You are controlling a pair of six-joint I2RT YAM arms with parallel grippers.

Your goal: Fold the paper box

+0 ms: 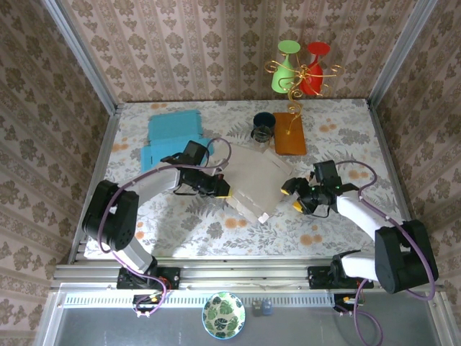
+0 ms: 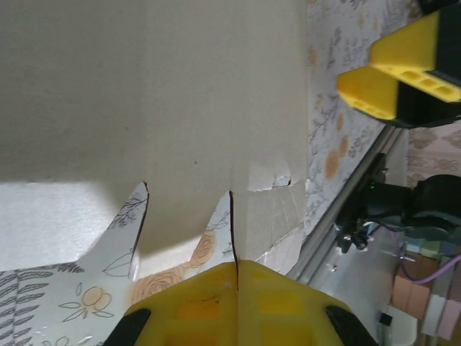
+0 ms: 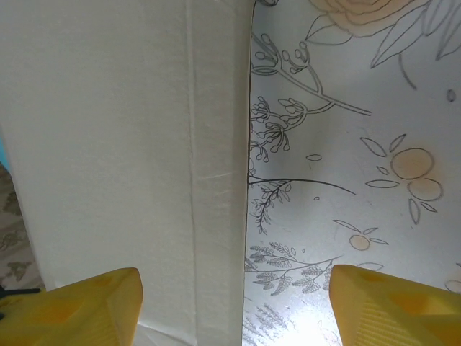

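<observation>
A: Where is the paper box (image 1: 256,179)?

B: It lies in the middle of the desk (image 1: 180,223), an unfolded pale sheet between the two arms.

A: And the left gripper (image 1: 222,189)?

B: It sits at the sheet's left edge, pinched tight on the card. Its wrist view shows the slit edge of the sheet running straight into the yellow finger.

A: The right gripper (image 1: 292,196)?

B: It is just beside the sheet's right edge with its jaws spread apart and holding nothing. In its wrist view the two yellow fingers (image 3: 79,306) stand far apart. The sheet's edge and a crease line run up between them, with card on one side and bare floral desk on the other.

A: Which way does the sheet point?

B: It is turned askew to the desk's edges. One corner with a small tab points at the near edge, toward the right arm's base. From above it looks almost as wide as it is long, so its long axis cannot be told for certain.

A: What lies around it?

B: Teal boxes (image 1: 173,128) lie at the far left, behind the left gripper. A dark mug (image 1: 262,128) and an orange box (image 1: 289,137) stand just beyond the sheet's far edge.
</observation>
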